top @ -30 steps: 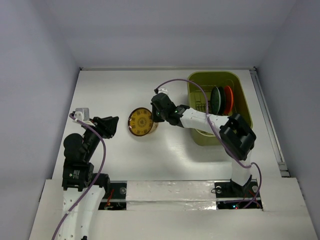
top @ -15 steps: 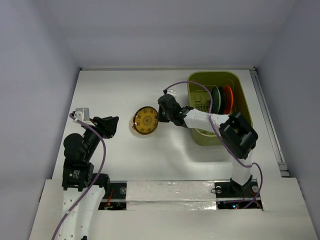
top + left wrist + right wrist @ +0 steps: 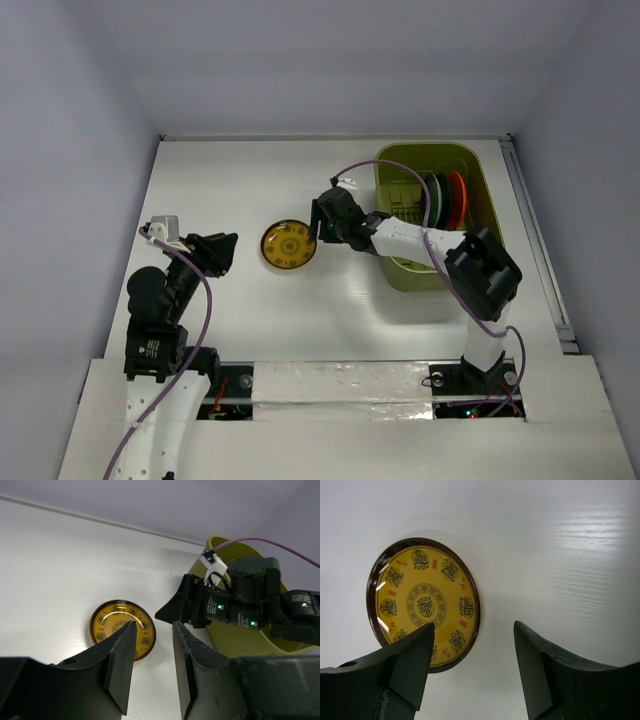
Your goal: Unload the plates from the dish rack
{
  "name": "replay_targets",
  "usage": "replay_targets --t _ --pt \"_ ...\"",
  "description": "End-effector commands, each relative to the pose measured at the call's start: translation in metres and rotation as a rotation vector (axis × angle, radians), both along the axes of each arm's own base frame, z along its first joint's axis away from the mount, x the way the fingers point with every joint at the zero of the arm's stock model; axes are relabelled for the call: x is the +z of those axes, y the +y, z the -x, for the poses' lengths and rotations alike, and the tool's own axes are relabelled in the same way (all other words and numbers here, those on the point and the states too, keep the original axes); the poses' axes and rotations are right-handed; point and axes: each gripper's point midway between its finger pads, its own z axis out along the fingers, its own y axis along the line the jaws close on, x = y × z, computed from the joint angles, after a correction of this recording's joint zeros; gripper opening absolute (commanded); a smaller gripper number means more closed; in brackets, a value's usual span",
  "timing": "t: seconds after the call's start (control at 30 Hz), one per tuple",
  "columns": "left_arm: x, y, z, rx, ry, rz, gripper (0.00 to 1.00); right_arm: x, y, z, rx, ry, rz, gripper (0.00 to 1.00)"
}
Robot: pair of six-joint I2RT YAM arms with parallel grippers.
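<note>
A dark-rimmed yellow patterned plate (image 3: 289,245) (image 3: 422,602) (image 3: 112,630) lies flat on the white table, left of the olive-green dish rack (image 3: 425,148) (image 3: 220,542). My right gripper (image 3: 322,222) (image 3: 473,625) hovers at the plate's right edge, open, with the plate's rim and bare table between its fingers. In the rack a teal plate (image 3: 437,198) and an orange-red plate (image 3: 457,197) stand on edge. My left gripper (image 3: 222,250) (image 3: 154,626) hangs left of the yellow plate, its jaws apart and holding nothing.
The right arm's forearm stretches from the rack's front-right corner toward the plate, with a purple cable (image 3: 370,165) looping over it. White walls close in the table on the left, back and right.
My right gripper has opened and let go of the yellow plate, which went from tilted in its grip to lying flat on the table. The left arm has not moved.
</note>
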Motion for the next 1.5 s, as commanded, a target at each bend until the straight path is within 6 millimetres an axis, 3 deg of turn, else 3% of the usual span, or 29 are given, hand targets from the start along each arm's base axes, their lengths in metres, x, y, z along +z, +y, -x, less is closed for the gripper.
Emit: replay_targets --t 0.0,0.1,0.23,0.27,0.3,0.33,0.37,0.4,0.47,0.53,0.77,0.9,1.0,1.03,1.13,1.23,1.47 --pt "0.01 -0.002 -0.001 -0.012 -0.04 0.006 0.32 0.06 -0.008 -0.005 -0.02 -0.119 -0.026 0.7" --pt "0.01 -0.001 -0.002 -0.009 -0.041 0.005 0.32 0.086 -0.006 0.003 0.009 -0.153 -0.025 0.78" --pt "0.008 -0.001 -0.002 -0.007 -0.036 0.006 0.32 0.128 -0.013 0.012 0.023 -0.22 -0.054 0.76" --pt "0.009 -0.001 -0.002 -0.009 -0.037 0.006 0.32 0.136 -0.017 0.014 0.023 -0.235 -0.057 0.71" --pt "0.01 -0.001 -0.002 -0.007 -0.037 0.006 0.32 0.156 -0.023 0.018 0.016 -0.27 -0.082 0.64" --pt "0.009 -0.001 -0.002 -0.007 -0.039 0.005 0.32 0.166 -0.031 0.018 0.003 -0.297 -0.07 0.45" --pt "0.009 -0.001 -0.002 -0.007 -0.037 0.006 0.32 0.171 -0.04 0.021 -0.006 -0.307 -0.044 0.32" --pt "0.009 -0.001 -0.002 -0.007 -0.037 0.006 0.32 0.193 -0.058 0.021 -0.06 -0.357 -0.03 0.12" --pt "0.009 -0.002 -0.001 -0.012 -0.04 0.006 0.31 0.204 -0.085 0.025 -0.106 -0.388 0.06 0.02" --pt "0.011 -0.002 -0.001 -0.013 -0.046 0.007 0.3 0.221 -0.122 0.021 -0.193 -0.417 0.106 0.0" --pt "0.012 -0.001 0.0 -0.01 -0.053 0.006 0.13 0.203 -0.23 0.016 -0.36 -0.348 0.275 0.0" --pt "0.011 -0.002 0.0 -0.015 -0.048 0.005 0.08 0.191 -0.263 0.017 -0.422 -0.314 0.339 0.01" --pt "0.01 -0.003 -0.001 -0.016 -0.045 0.005 0.08 0.179 -0.284 0.011 -0.463 -0.267 0.402 0.12" --pt "0.011 -0.002 0.0 -0.015 -0.047 0.005 0.08 0.176 -0.288 0.009 -0.47 -0.258 0.42 0.2" --pt "0.012 -0.002 0.001 -0.013 -0.053 0.006 0.11 0.162 -0.292 0.001 -0.455 -0.215 0.464 0.32" --pt "0.012 -0.002 0.0 -0.015 -0.053 0.006 0.14 0.15 -0.299 -0.006 -0.46 -0.18 0.504 0.4" --pt "0.013 -0.002 0.001 -0.015 -0.056 0.005 0.21 0.132 -0.3 -0.021 -0.44 -0.137 0.554 0.43"
